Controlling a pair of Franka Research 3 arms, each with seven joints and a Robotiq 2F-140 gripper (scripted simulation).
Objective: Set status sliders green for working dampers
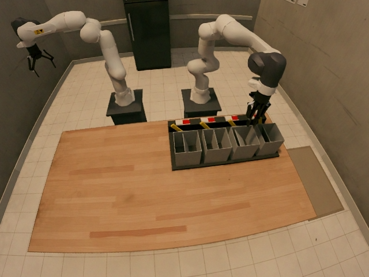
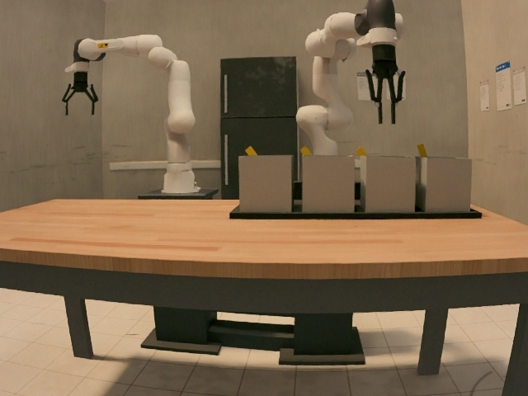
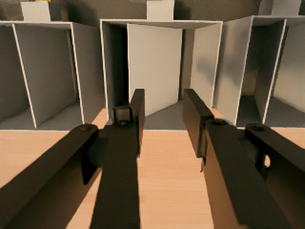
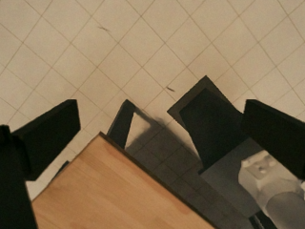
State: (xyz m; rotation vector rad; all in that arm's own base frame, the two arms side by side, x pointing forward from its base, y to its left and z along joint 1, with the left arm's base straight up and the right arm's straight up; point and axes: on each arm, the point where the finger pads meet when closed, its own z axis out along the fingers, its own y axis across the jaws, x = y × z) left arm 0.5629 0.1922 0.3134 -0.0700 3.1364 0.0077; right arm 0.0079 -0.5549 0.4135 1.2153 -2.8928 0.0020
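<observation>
Gently, with the left fingers (image 1: 252, 123) (image 2: 386, 122) slightly apart on nothing, nudge the yellow handle (image 1: 231, 122) (image 2: 360, 151), watching whether the angled blade (image 1: 243, 134) (image 3: 154, 62) follows before touching its slider (image 1: 234, 118)

A lab or workshop seems to be shown, more likely a robotics lab. Two white robot arms are mounted on dark pedestals (image 1: 111, 112) (image 2: 148, 196) behind a wooden worktop (image 1: 119, 190) (image 2: 256, 251), which is supported by a grey metal frame with thick legs. The floor (image 1: 166, 86) (image 2: 396, 353) (image 4: 157, 38) is covered in pale square tiles, and the room is enclosed by plain grey walls (image 1: 315, 59) (image 2: 170, 106) marked with scuffs. Printed sheets are fixed to the walls, and a tall dark fridge (image 1: 151, 36) (image 2: 258, 93) is placed behind the arms.
</observation>
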